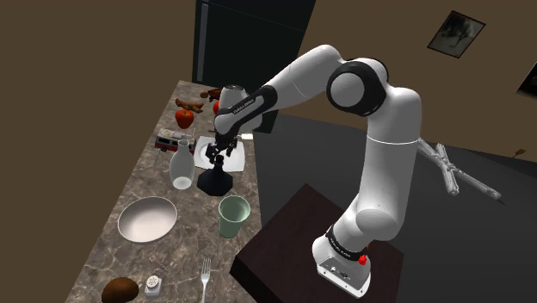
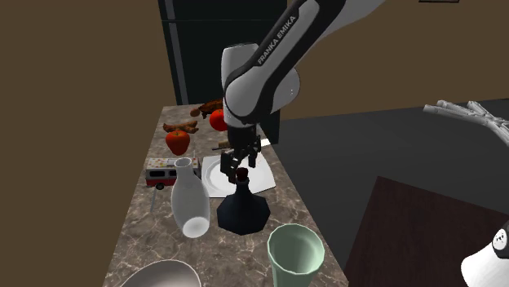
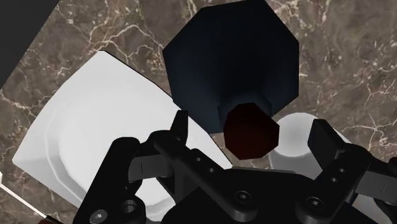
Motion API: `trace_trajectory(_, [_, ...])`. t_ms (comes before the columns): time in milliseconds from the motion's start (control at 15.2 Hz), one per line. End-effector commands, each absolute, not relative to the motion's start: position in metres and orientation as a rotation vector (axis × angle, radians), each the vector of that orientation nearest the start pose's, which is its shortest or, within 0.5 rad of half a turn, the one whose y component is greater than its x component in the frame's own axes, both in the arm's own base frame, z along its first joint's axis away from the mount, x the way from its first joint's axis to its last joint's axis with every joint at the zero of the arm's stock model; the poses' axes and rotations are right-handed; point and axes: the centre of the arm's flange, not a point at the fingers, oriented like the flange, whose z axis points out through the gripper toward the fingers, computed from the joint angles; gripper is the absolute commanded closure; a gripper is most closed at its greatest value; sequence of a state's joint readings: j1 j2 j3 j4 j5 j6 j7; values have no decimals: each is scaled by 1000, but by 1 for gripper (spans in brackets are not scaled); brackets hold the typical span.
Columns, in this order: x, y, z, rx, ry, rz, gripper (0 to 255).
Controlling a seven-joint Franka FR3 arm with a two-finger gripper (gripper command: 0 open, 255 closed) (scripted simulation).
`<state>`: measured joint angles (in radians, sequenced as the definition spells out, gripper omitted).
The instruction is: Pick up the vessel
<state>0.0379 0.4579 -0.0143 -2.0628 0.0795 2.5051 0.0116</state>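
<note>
Vessel (image 2: 241,210): dark eight-sided flask, upright on the marble tabletop (image 2: 143,232), just beside the white plate (image 2: 261,175). Long axis vertical. End effector (image 2: 237,169) directly above it, fingers spread either side of the dark red stopper (image 3: 251,130), holding nothing. You likely need only descend, then close.

Dark faceted vessel (image 2: 242,210) with red top stands upright.

Marble counter (image 1: 182,251): dark vessel (image 1: 214,180), plate (image 1: 240,159), cup (image 1: 233,216)
</note>
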Motion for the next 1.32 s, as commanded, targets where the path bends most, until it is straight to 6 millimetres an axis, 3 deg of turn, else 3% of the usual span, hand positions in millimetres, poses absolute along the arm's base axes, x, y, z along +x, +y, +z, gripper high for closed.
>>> trace_trajectory(0, [590,14,196,-3100,79,24,0])
trace_trajectory(198, [590,14,187,-3100,79,24,0])
trace_trajectory(264, [590,13,187,-3100,79,24,255])
trace_trajectory(858, [590,14,187,-3100,79,24,255])
trace_trajectory(1254, [590,14,219,-3100,79,24,255])
